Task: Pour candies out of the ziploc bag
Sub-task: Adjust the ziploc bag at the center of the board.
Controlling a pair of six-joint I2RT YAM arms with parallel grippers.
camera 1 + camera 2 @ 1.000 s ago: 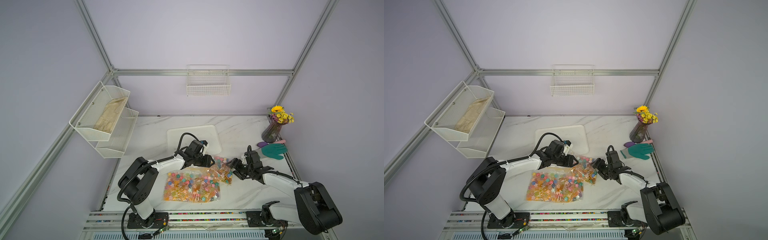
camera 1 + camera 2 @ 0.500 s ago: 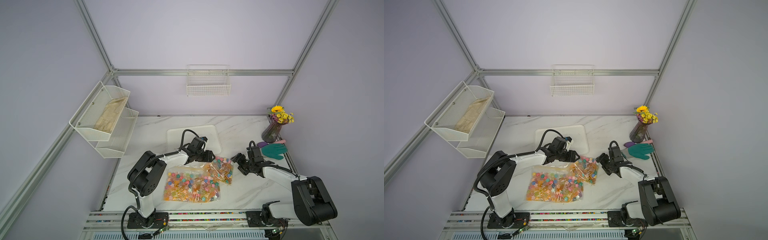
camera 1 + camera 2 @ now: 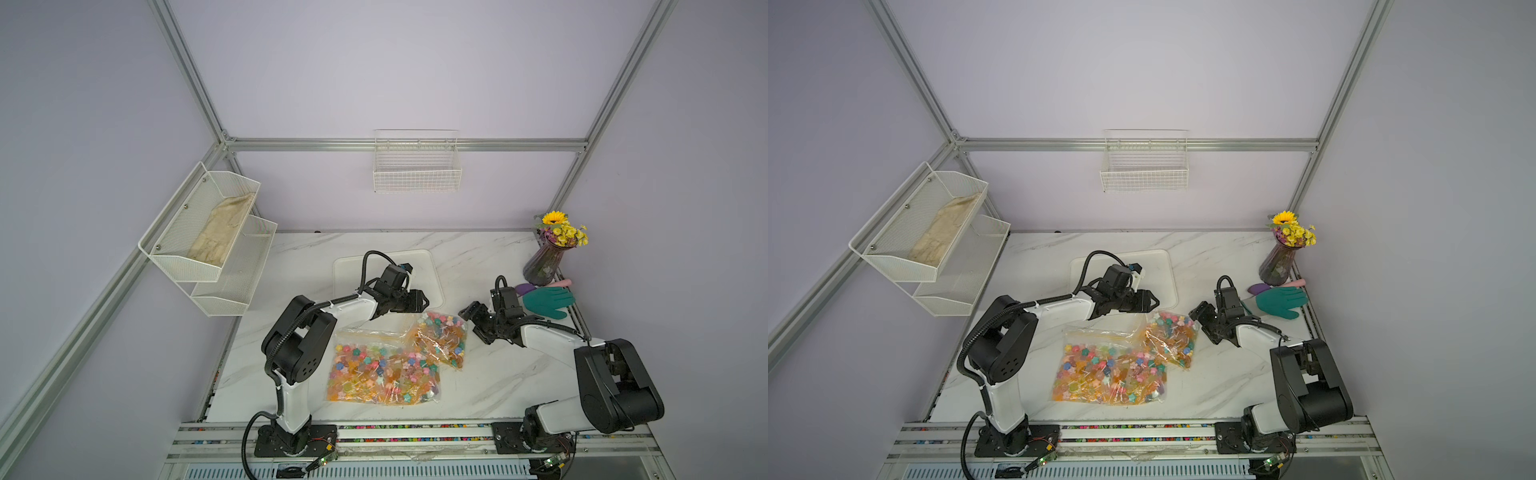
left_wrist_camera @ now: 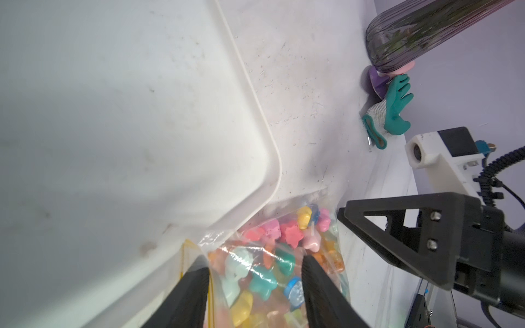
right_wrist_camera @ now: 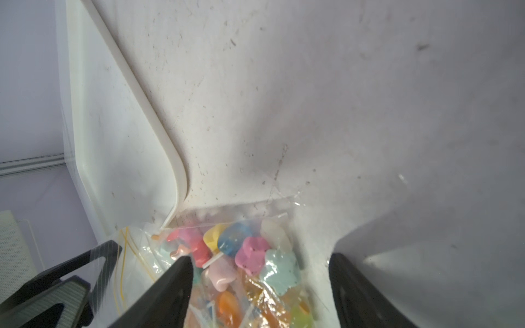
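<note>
A small clear ziploc bag [image 3: 440, 338] full of coloured candies [image 4: 261, 281] lies on the marble table, overlapping a larger candy-filled bag [image 3: 382, 374] in front of it. My left gripper [image 3: 419, 301] [image 4: 255, 264] is low at the small bag's far end by the tray corner. It is open, its fingers [image 4: 193, 286] straddling the bag and the candies inside. My right gripper [image 3: 471, 322] [image 5: 261, 258] is open wide at the bag's right side, with the bag's corner and several candies [image 5: 252, 255] between its fingers. All the candies in view are inside the bags.
A white tray [image 3: 428, 266] lies just behind the bags. At the back right are a vase of yellow flowers [image 3: 544, 266], a green glove [image 3: 548, 301] and a purple object [image 3: 525, 287]. Wire shelves [image 3: 208, 241] hang on the left wall and a wire basket [image 3: 417, 166] on the back wall.
My left gripper has moved a little toward the tray and its jaws have widened slightly. My right gripper has shifted back along the bag's right edge. The bags have barely moved.
</note>
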